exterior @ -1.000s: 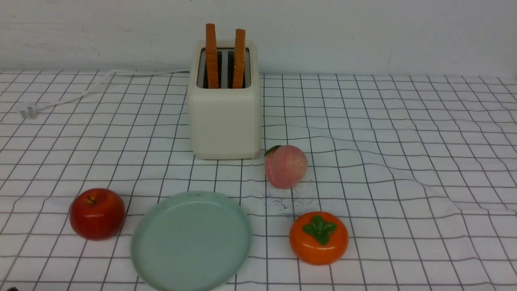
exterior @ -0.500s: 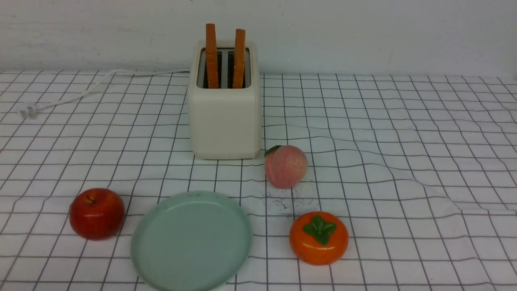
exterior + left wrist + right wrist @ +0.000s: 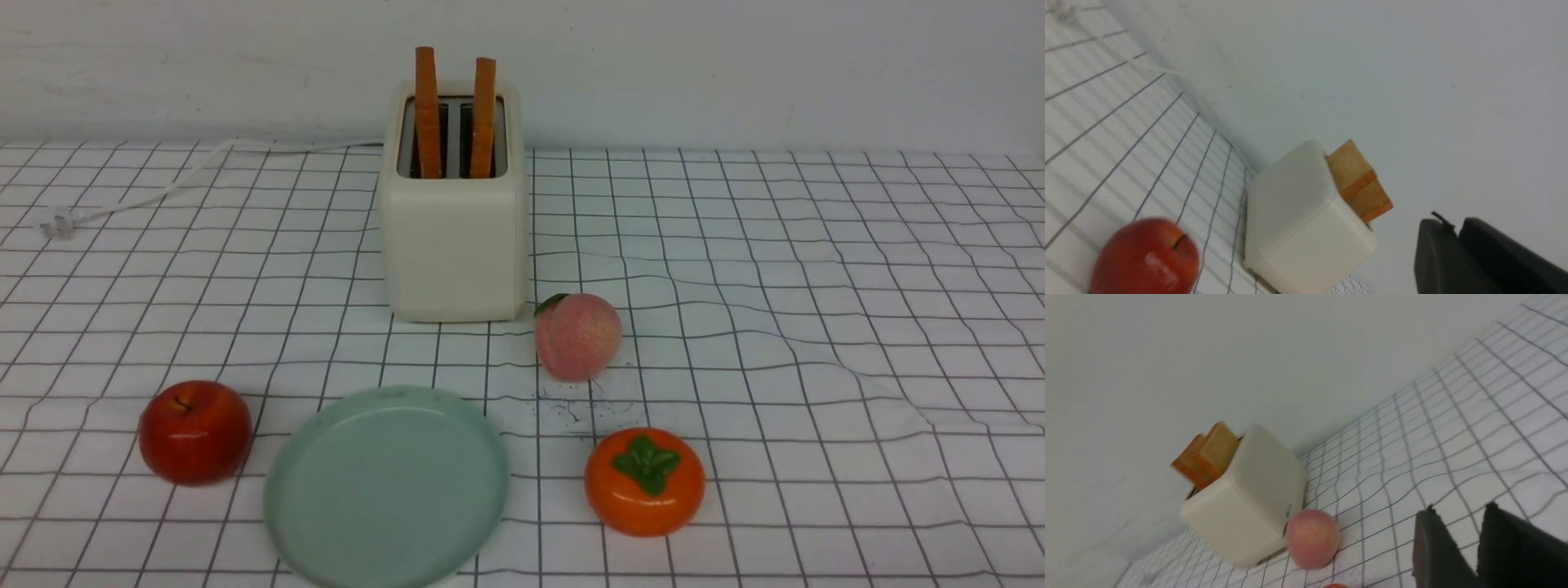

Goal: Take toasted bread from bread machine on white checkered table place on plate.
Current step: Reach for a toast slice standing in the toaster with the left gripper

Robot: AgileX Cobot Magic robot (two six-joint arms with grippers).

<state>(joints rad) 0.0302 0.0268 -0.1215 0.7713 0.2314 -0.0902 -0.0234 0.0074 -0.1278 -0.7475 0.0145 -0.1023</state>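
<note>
left arm: out of front view; seen by own wrist camera only. rising well above near left part of table (image 3: 816,245), aimed past apple (image 3: 1145,257) toward toaster (image 3: 454,245) and back wall.
left gripper (image 3: 1453,228): closed, dark fingers pressed together, nothing between.
right arm: out of front view; seen by own wrist camera only. rising well above near right part of table, aimed toward toaster and peach (image 3: 1312,539).
right gripper (image 3: 1461,510): jaws parted by a narrow gap, table showing through, holding nothing.
toast (image 3: 427,110): two slices, one per slot, standing upright on edge, upper halves clear of toaster top. broad faces turned left and right; thin crust edges toward front and back; slices parallel, apart.
toaster: near back edge, about mid-width; long axis and slots running front to back, narrow end facing front.
plate (image 3: 386,490): at front edge, left of centre, lying flat, in front of toaster and well apart from it.
others: apple just left of plate; peach by toaster's front right corner; persimmon (image 3: 644,480) right of plate; cord (image 3: 163,189) trailing toward back left.
</note>
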